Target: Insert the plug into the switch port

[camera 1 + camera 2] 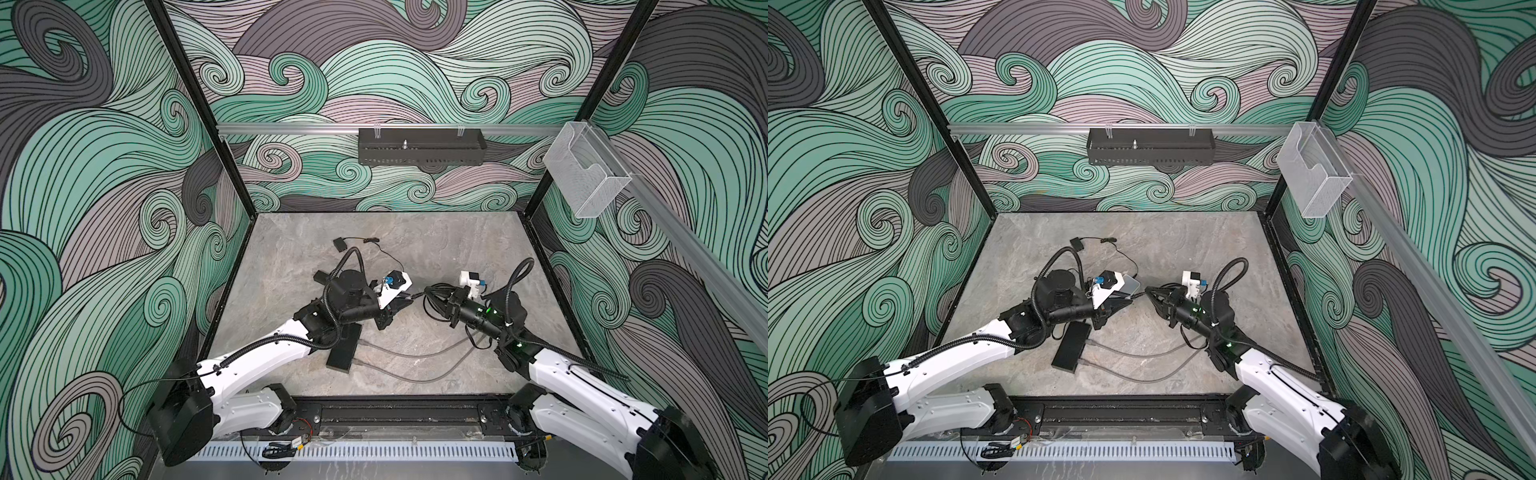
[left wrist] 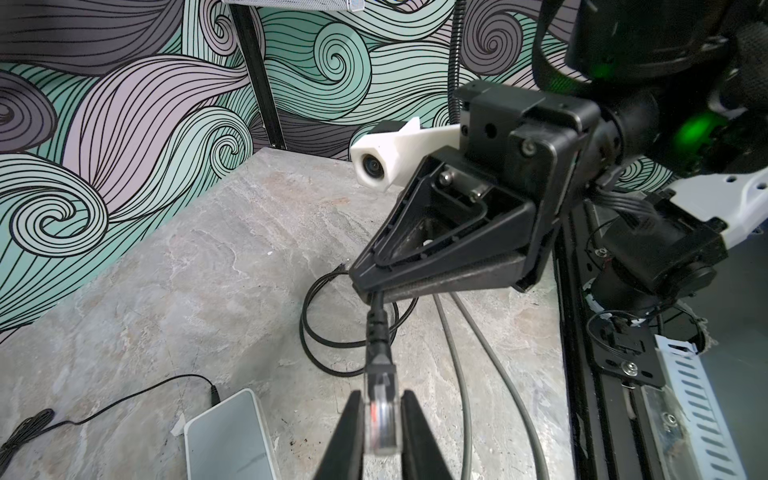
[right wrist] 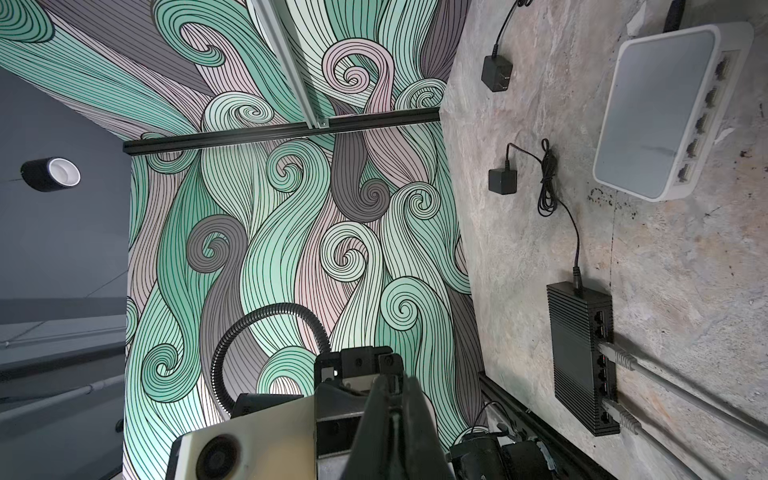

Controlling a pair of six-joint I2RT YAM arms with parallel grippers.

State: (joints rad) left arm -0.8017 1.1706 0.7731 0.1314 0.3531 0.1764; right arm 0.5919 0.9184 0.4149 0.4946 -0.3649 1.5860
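Closest to the left wrist camera, the clear plug point(image 2: 380, 419) is gripped by the left gripper point(image 2: 382, 397), which is narrowed so that both its sides press against the plug. Just beyond it, the black cable point(image 2: 376, 328) is pinched behind the boot by the right gripper point(image 2: 368, 291), whose jaws are closed tight on it. Farther off, the cable's slack is seen coiled on the table point(image 2: 187, 270), beside two grey cables point(image 2: 461, 374).

In a top view both grippers are found tip to tip at the centre of the frame. The white switch point(image 1: 1130, 284) lies just beyond the left one, and the black switch point(image 1: 1071, 351) sits at lower centre-left with the grey cables already plugged into it. Which switch is meant cannot be told. The white one is nearest, and its row of ports point(image 3: 702, 120) is empty. The plug is judged not yet inserted.

Trouble could be caused by the double hold: if the cable is not released, the plug may be twisted or dragged from the fingers. A tilted plug, or a latch turned the wrong way, could be jammed against the port rim and the light switch pushed away.
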